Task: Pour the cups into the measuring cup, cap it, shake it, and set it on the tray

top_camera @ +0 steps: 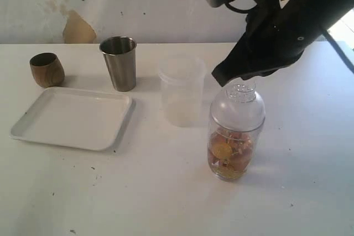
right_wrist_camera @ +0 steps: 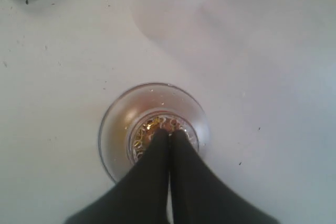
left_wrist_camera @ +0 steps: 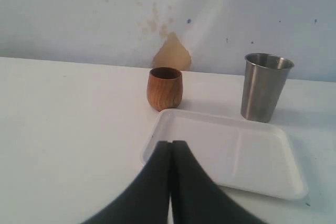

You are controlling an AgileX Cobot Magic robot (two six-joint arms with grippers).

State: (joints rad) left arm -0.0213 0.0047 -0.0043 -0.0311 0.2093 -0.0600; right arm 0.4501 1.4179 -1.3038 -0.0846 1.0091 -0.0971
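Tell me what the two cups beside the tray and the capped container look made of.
Small cup: wood, brown with visible grain, satin finish. Tumbler: likely brushed steel, grey with a dull sheen. Measuring cup and its dome lid: clear, probably plastic, though glass cannot be excluded; the contents show through.

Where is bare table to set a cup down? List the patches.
Free: the near strip of table in front of the tray and measuring cup; also right of the measuring cup. Crowded: between frosted cup and measuring cup.
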